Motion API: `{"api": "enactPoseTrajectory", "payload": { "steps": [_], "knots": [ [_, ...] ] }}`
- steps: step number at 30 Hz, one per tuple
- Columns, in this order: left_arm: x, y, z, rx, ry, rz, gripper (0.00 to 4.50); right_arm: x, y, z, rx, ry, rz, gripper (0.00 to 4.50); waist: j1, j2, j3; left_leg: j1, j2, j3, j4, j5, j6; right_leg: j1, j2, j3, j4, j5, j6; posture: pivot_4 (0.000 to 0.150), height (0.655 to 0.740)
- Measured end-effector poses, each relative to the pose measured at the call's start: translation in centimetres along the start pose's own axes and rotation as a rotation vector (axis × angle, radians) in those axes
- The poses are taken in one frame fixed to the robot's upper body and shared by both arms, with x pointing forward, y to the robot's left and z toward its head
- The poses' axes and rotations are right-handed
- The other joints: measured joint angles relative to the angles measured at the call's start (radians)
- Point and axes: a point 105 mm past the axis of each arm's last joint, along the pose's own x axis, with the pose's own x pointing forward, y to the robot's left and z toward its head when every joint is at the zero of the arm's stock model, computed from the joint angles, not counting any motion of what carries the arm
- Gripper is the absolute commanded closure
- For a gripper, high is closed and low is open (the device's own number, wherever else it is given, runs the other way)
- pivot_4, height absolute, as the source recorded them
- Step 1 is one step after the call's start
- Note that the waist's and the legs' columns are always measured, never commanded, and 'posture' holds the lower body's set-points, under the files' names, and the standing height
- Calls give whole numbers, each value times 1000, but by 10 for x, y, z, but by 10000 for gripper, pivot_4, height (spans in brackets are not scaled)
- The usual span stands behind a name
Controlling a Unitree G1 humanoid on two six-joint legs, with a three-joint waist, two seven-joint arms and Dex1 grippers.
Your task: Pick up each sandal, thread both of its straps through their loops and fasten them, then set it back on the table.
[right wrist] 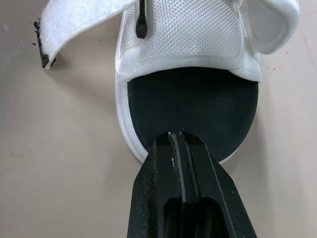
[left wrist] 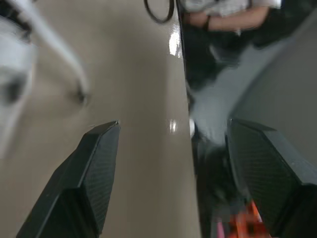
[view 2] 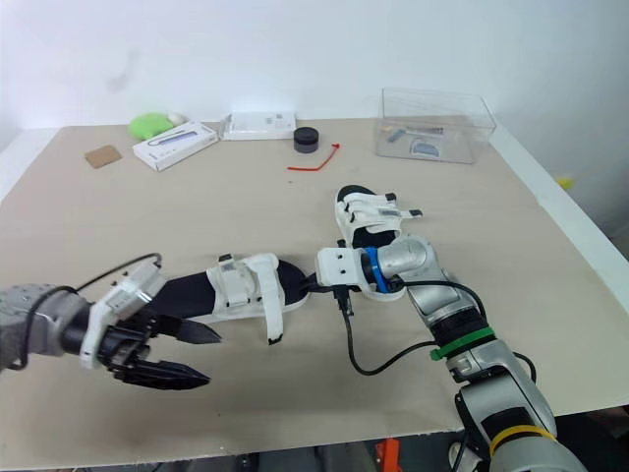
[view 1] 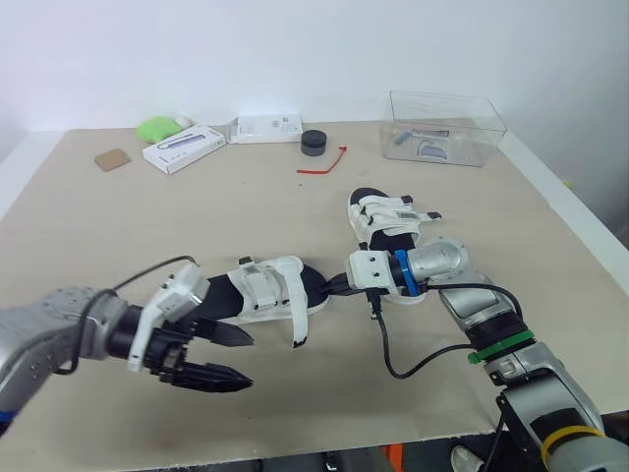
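Note:
The near sandal point(view 1: 265, 290), with a black footbed and white straps, lies on its sole mid-table, and one strap point(right wrist: 74, 20) hangs loose off its side. My right gripper point(view 1: 329, 287) is shut, its fingertips point(right wrist: 174, 141) resting at the sandal's toe edge. Down by the heel end, towards the table's front edge, my left gripper point(view 1: 241, 359) is open and holds nothing. The left wrist view shows its fingers point(left wrist: 94, 183) spread over the table edge. Behind my right wrist lies the second sandal point(view 1: 388, 218), with its straps sticking out.
At the back right stands a clear plastic box point(view 1: 442, 128). Along the back are a black round puck point(view 1: 314, 143), a red tie point(view 1: 324, 162), two white boxes point(view 1: 184, 147), a green object point(view 1: 155, 127) and a brown square point(view 1: 113, 159). The table's front edge point(view 1: 324, 447) is close.

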Motion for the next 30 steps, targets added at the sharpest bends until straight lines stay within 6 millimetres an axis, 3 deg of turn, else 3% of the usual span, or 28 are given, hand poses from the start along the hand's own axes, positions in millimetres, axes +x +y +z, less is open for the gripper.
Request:
{"api": "enactPoseTrajectory", "payload": {
  "steps": [7,11,20,23,25,28,29,30],
  "knots": [
    [45,29,-14,10,-2,151,8746,1,0,0,5,-3,-4,45000,0,1,-1,1,-1,0,0,2,-2,1,1,1,0,4,3,1500,7400],
    [54,40,-5,3,-18,191,8746,1,1,0,6,-4,-8,45000,0,1,-1,0,-1,0,-1,1,-2,1,1,2,-1,4,3,1500,7400],
    [68,58,-8,-64,-28,246,8746,-1,4,0,11,2,-21,45000,0,1,-1,0,-1,0,0,1,-2,1,0,2,-1,5,4,1500,7400],
    [71,60,-7,-79,-28,245,16345,-1,4,0,11,3,-23,45000,-1,1,-1,0,-2,0,0,1,-2,1,0,2,-1,5,4,1500,7400],
    [73,61,-6,-85,-35,239,25290,-1,4,0,11,3,-23,45000,-1,1,-1,0,-2,0,0,1,-2,1,0,2,-1,5,5,1500,7400],
    [76,61,-7,-107,-38,233,42131,-1,4,0,10,3,-22,45000,-1,1,-1,0,-2,0,0,2,-2,1,0,2,-1,5,5,1500,7400],
    [76,61,-7,-110,-37,231,44854,-1,4,0,11,3,-22,45000,-1,1,-1,0,-2,0,0,2,-2,1,0,3,-1,5,5,1500,7400],
    [76,59,-6,-121,-43,219,44854,-1,4,0,10,3,-22,45000,-1,1,-1,0,-2,0,0,2,-2,1,0,2,-1,5,5,1500,7400]
  ]
}}
